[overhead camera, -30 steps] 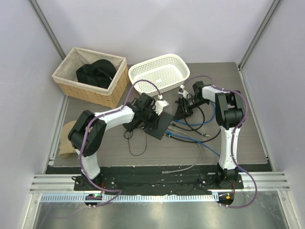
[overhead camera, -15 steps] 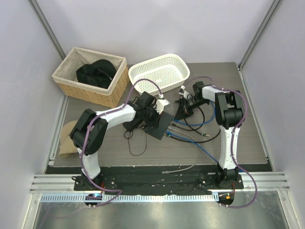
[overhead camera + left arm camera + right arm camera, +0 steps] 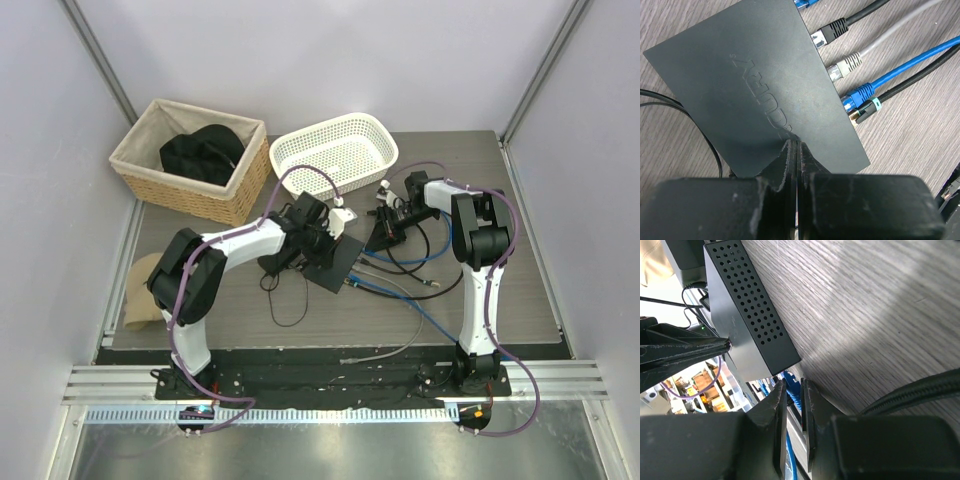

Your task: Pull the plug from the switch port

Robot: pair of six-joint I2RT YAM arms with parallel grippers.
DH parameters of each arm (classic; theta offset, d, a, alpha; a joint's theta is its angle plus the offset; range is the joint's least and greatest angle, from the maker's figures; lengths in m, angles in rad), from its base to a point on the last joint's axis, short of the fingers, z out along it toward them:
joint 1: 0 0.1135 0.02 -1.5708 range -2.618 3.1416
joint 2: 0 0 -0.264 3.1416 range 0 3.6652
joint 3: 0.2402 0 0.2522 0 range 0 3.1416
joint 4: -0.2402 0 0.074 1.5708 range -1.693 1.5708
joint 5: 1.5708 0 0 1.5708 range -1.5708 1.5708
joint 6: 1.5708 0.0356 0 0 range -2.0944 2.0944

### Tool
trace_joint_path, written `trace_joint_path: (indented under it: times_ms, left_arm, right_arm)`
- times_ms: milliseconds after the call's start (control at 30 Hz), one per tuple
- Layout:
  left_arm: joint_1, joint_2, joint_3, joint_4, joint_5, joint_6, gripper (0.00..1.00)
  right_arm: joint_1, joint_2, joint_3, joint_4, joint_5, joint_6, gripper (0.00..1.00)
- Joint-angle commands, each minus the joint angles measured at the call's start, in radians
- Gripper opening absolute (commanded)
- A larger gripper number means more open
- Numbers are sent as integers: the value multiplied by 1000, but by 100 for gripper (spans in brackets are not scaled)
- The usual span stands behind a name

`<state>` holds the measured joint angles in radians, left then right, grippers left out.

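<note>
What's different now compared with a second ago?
The right fingers closed onto the blue plug by the switch's corner, and the left arm shifted slightly. The left fingers stayed shut, pressing on the switch. The switch did not move, but the other blue cable's loose length slid a little.

Top cam sits high behind the arm bases (image 3: 190, 365), looking down over the whole table (image 3: 520, 290). Both wrist cams are way closer: left stares down onto the switch (image 3: 755, 85), right skims low toward its vented side.

Switch (image 3: 755, 85) matt black, smooth casing, perforated side; tabletop (image 3: 920, 130) grey matt wood-grain; blue plug (image 3: 792, 386) glossy plastic; wicker basket (image 3: 170, 190) woven, cloth-lined.
</note>
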<state>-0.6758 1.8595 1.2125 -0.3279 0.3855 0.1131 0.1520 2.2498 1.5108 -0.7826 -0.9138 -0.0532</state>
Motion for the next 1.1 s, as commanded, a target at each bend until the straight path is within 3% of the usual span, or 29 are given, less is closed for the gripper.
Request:
trace_joint_path:
  times_ms: [0,333,633,900,1067]
  left_arm:
    - [-21,49,-1,-23,-46,25,0]
    - [-33,50,-1,-28,-54,37,0]
    - [-42,47,-16,-7,-53,43,0]
    - [-48,44,-14,-7,-53,46,0]
    - [-53,41,-18,-7,-59,49,0]
  right_arm:
    - [40,48,-54,-18,268,-72,1]
    - [44,86,114,-53,291,-85,1]
    - [47,16,-90,-46,283,-122,1]
    - [27,73,110,-40,316,-94,1]
    - [26,53,83,-46,305,-96,1]
